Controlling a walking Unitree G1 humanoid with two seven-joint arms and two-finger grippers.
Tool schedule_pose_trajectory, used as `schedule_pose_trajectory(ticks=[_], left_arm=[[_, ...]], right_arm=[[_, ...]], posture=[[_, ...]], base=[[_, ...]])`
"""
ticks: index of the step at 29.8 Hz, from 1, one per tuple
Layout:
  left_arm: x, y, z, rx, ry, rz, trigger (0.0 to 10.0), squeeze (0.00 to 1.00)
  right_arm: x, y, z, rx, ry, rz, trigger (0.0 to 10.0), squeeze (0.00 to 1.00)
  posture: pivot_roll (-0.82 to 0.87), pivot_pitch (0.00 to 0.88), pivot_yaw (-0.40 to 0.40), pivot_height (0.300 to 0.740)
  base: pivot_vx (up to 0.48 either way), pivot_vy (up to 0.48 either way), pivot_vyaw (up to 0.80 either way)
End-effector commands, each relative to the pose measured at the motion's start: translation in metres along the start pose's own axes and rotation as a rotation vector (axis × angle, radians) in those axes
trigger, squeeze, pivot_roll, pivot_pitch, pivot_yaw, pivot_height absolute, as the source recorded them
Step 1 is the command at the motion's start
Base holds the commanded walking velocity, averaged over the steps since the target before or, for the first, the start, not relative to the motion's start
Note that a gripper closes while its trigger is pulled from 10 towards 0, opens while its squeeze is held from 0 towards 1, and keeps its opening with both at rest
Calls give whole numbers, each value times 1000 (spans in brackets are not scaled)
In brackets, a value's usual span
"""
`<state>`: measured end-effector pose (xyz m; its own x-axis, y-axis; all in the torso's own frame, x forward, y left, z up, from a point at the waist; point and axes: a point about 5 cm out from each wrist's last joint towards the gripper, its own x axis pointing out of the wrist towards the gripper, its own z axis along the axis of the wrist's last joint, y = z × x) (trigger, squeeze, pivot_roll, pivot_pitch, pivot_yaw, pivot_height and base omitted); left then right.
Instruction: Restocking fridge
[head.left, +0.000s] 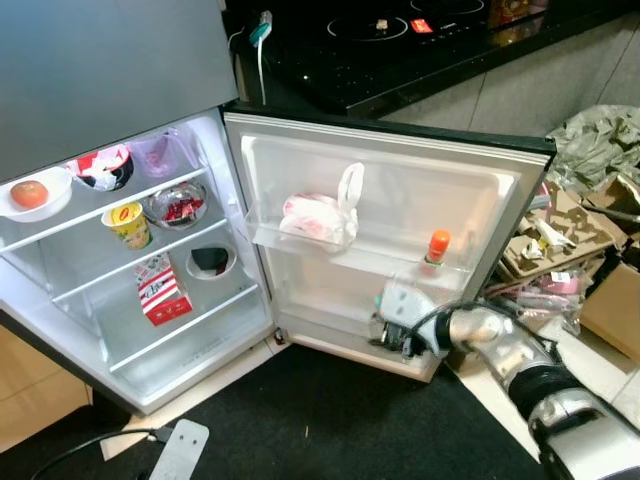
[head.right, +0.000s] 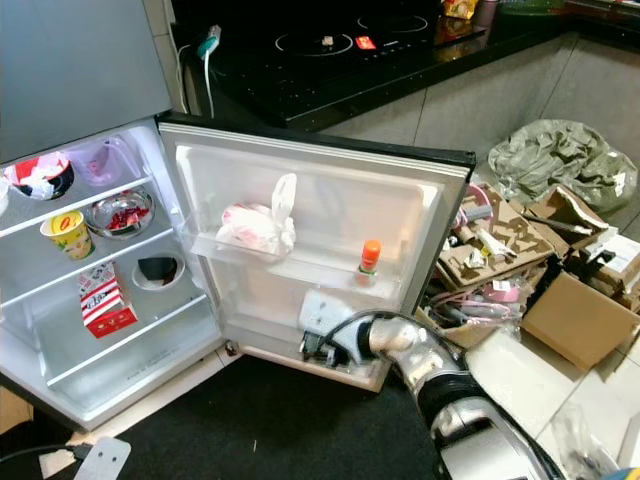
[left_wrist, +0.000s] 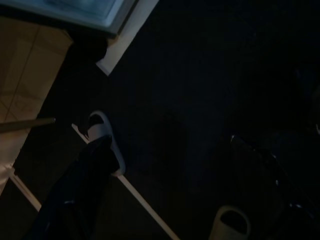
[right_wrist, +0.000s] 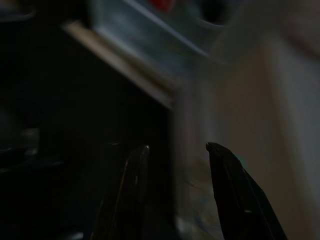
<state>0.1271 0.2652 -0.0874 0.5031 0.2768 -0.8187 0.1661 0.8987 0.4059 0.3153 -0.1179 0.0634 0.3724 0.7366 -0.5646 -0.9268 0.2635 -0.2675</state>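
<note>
Right eye view: the small fridge (head.right: 60, 100) stood open, its door (head.right: 330, 190) swung wide toward the robot.
Right hand (head.right: 318, 345): it was low in the door's bottom rack.
Grip: in the right wrist view two dark fingers (right_wrist: 240, 200) stood apart; whether they held anything, I could not tell.
Key relation: the orange-capped bottle lay at about 1 o'clock from the right hand, upright; the right arm was much the nearer.
Left hand (left_wrist: 75, 200): idle over the dark floor; its opening could not be judged.
Door count: one tied bag (head.right: 258, 226) at 10 o'clock from the hand, one orange-capped bottle (head.right: 369, 258) at 1 o'clock.
Shelf count: one yellow cup (head.left: 128, 222), one red carton (head.left: 160, 290), one bowl holding an apple (head.left: 30, 192).
Judgement: the right hand seemed to be moving at the bottom rack.
</note>
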Motion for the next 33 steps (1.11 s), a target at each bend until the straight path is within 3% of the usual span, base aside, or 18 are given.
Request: schedule_pose_trajectory(ticks=[1,3,4,5,6,7,12,14,17,18,19,21,25,28,33], left_arm=[[-1,9,-5,12,9,15,10000,0],[-1,8,-5,14,9,13,10000,0],[-1,8,-5,14,9,13,10000,0],[-1,8,-5,15,9,13,10000,0],[-1,8,-5,15,9,13,10000,0],[-1,9,-5,14,9,13,10000,0],[-1,9,-6,13,11,12,10000,0],[-1,8,-6,13,13,10,10000,0],[-1,8,-7,13,14,8,10000,0],[-1,8,-7,8,16,9,10000,0],[-1,8,-7,8,16,9,10000,0],[-2,8,-9,0,20,9,10000,0],[-3,7,-12,-11,30,13,10000,0],[-3,7,-13,-14,33,14,10000,0],[-3,5,-15,-26,40,17,10000,0]], right_arm=[[-3,-4,15,-31,-68,-3,10000,0],[-13,-13,36,-74,-150,-33,10000,0],[-13,-13,36,-74,-150,-33,10000,0],[-25,-27,53,-119,-207,-86,10000,0],[-25,-27,53,-119,-207,-86,10000,0],[-38,-42,70,-148,-264,-158,10000,0],[-46,-57,80,-151,-295,-248,10000,0],[-47,-73,72,-128,-212,-369,10000,0],[-47,-80,64,-115,-146,-428,10000,0],[-47,-87,50,-90,-48,-493,10000,0],[-47,-87,50,-90,-48,-493,10000,0],[-49,-93,33,-55,77,-577,10000,0],[-50,-92,12,-3,201,-612,10000,0],[-50,-90,7,9,232,-609,10000,0],[-43,-74,-17,61,337,-532,10000,0]], posture=[[33,27,22,740],[31,26,22,740],[31,26,22,740],[30,30,21,740],[30,30,21,740],[29,40,17,740],[26,47,14,740],[28,59,9,740],[37,70,1,740],[42,79,-4,740],[42,79,-4,740],[50,94,-14,740],[66,116,-29,740],[69,122,-32,740],[79,134,-42,740]], base=[[0,0,0],[0,0,0],[0,0,0],[0,0,0],[0,0,0],[0,0,0],[0,0,0],[0,0,0],[0,0,0],[0,0,0],[0,0,0],[0,0,0],[0,0,0],[0,0,0],[0,0,0]])
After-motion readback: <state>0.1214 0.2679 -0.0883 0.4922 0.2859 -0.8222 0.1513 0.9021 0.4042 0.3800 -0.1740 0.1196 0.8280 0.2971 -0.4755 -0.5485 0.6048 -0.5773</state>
